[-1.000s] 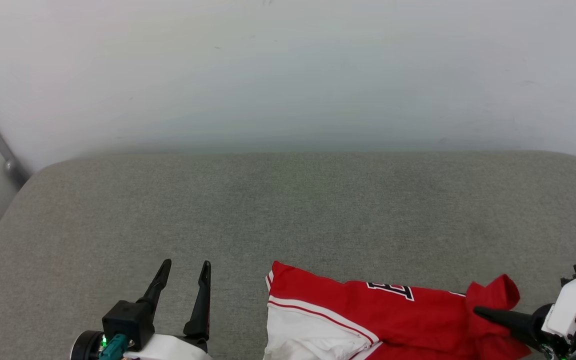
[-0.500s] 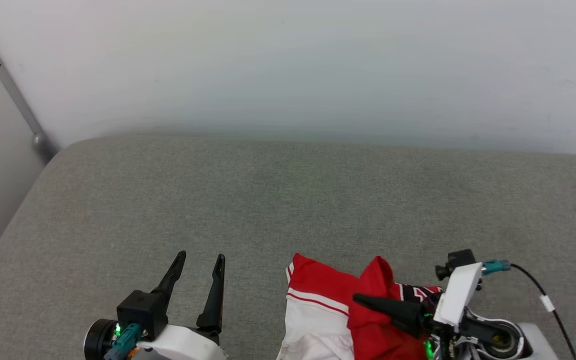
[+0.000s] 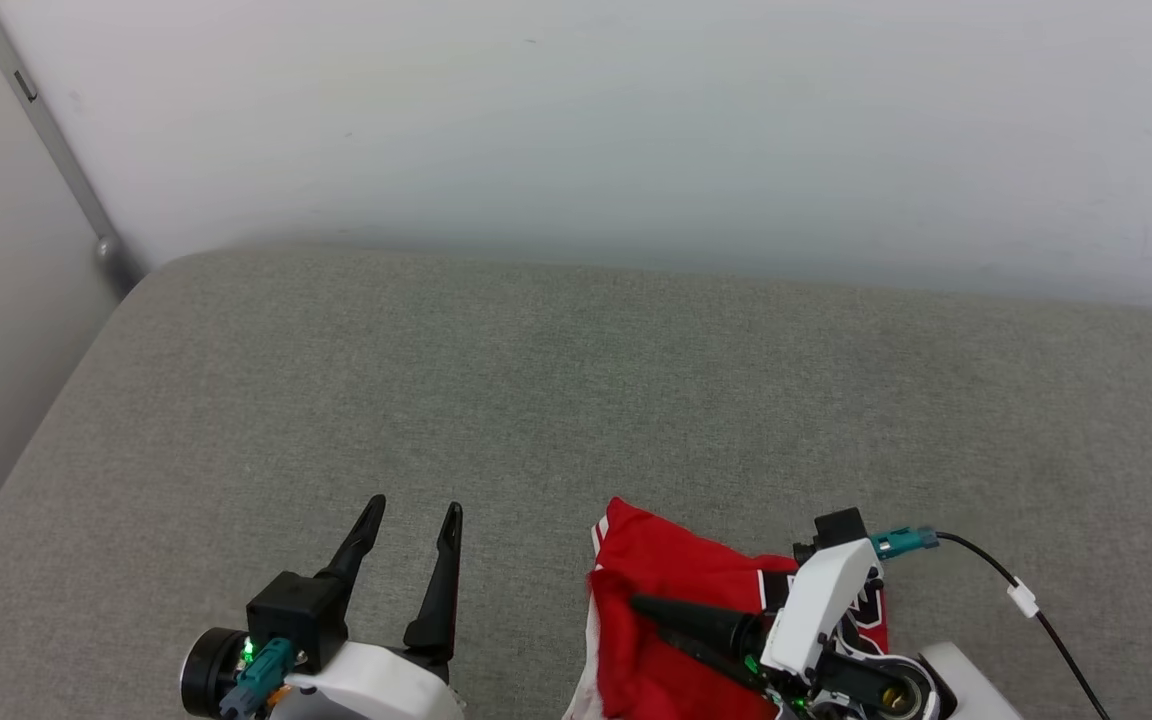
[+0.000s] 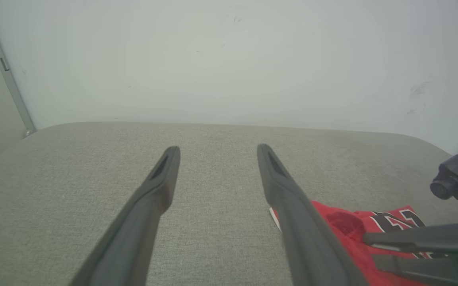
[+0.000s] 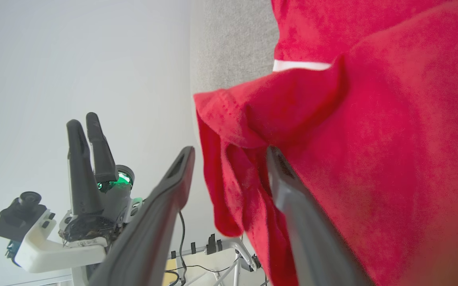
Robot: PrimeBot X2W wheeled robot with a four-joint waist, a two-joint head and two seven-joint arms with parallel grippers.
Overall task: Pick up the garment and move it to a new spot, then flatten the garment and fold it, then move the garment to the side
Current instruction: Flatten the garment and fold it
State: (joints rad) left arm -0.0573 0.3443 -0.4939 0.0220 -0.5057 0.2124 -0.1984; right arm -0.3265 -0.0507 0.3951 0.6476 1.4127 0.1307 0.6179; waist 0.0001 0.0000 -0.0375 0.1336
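Garment [image 3: 676, 570] at the near right of the grey fabric surface [image 3: 536, 400], bunched into loose red folds, with a white-striped edge at its far left corner. Your right gripper [image 3: 651, 615] lies low over it, pointing toward the robot's left. In the right wrist view its fingers [image 5: 161, 206] stand apart and released; a red fold hangs in the gap and touches one fingertip without being pinched.

Your left gripper [image 3: 414, 505] hovers just left of the garment, clear of it, with its fingers spread and nothing between them.

Print [image 3: 871, 605] in black with a white outline shows on the garment beside the right wrist. The left wrist view gives a few upright strokes of it [image 4: 398, 220], but the rest is folded under or hidden, so you cannot read a whole word or number.

A black cable with a teal connector [image 3: 901, 541] leaves the right wrist. A plain white wall [image 3: 576, 130] stands behind the surface.
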